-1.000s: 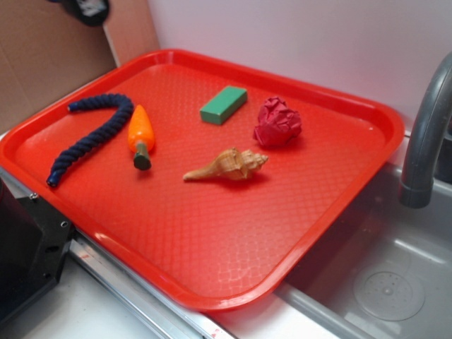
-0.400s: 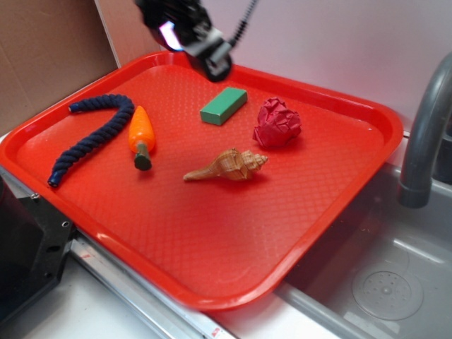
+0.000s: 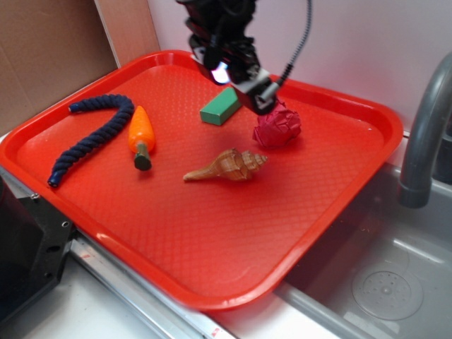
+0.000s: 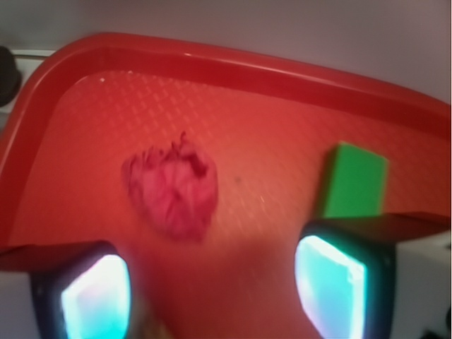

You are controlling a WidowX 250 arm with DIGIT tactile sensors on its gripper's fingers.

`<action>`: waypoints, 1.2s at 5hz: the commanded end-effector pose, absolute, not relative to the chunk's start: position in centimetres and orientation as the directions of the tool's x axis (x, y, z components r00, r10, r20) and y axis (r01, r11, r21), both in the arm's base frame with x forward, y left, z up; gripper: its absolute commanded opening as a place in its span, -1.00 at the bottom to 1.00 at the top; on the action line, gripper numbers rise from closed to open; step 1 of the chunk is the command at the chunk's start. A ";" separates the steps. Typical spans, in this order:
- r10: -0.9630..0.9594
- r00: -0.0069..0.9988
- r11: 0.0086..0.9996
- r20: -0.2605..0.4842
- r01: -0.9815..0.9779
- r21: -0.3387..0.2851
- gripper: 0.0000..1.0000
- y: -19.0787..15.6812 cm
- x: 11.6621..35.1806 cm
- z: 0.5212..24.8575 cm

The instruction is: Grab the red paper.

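Wrist view: jaws spread, red paper (image 4: 171,186) ahead; exterior hides gap, shows shell (image 3: 227,165).

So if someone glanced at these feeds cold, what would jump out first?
Probably the big red tray filling the view, then the black gripper hanging open over its far side, just above the red paper. The green block lies just beside it, with a seashell nearer the middle.

Gripper (image 3: 260,100) hovers btwn green block (image 3: 223,105) & red paper (image 3: 278,125), over tray (image 3: 212,240).
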State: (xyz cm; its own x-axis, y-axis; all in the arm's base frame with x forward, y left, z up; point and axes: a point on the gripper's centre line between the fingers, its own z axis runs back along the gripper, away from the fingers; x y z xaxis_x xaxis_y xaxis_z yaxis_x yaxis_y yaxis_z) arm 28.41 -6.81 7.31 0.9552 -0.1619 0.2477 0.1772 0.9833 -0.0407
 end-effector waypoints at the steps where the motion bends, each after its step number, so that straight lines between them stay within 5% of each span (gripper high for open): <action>1: -0.253 0.935 0.954 0.248 0.284 -0.099 1.00 -8.9 31.5 5.2; 2: -0.253 0.937 0.957 0.240 0.278 -0.077 1.00 -9.3 31.9 4.2; 3: -0.257 0.936 0.958 0.240 0.280 -0.068 -0.97 -9.1 31.8 4.0; 5: -0.281 0.936 0.957 0.210 0.288 -0.004 -1.00 -8.9 31.0 4.9; 6: -0.228 0.970 0.974 0.090 0.228 0.013 -1.00 -7.4 30.3 7.6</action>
